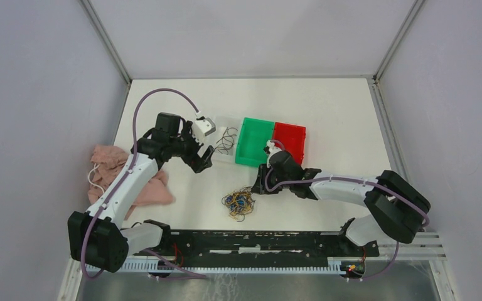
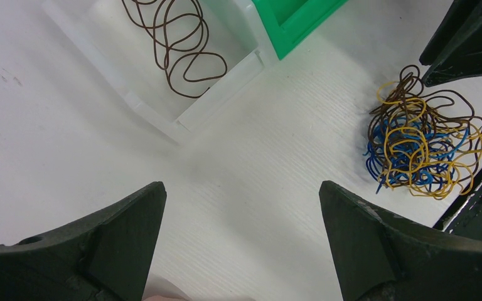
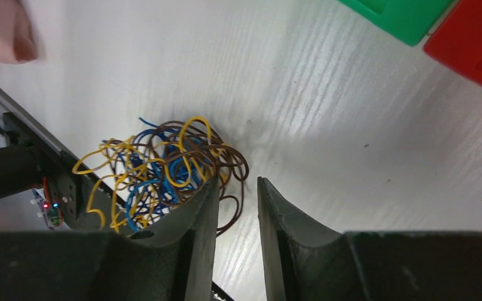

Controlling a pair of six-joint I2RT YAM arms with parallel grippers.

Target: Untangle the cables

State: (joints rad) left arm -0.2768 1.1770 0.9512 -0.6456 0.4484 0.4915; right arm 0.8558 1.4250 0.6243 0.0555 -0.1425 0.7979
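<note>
The cables (image 1: 239,203) lie as one tangle of brown, yellow and blue strands on the white table, near the front middle. They also show in the left wrist view (image 2: 420,150) and the right wrist view (image 3: 157,169). One separate brown cable (image 2: 176,44) lies coiled in a clear tray (image 1: 219,123). My left gripper (image 2: 241,185) is wide open and empty, hovering over bare table between the tray and the tangle. My right gripper (image 3: 237,182) is at the tangle's upper right edge, jaws a narrow gap apart. A brown loop lies on the table just past the tips.
A green bin (image 1: 255,141) and a red bin (image 1: 289,141) stand side by side right of the clear tray. A pink cloth (image 1: 122,179) lies at the left under the left arm. A black rail (image 1: 257,241) runs along the front edge.
</note>
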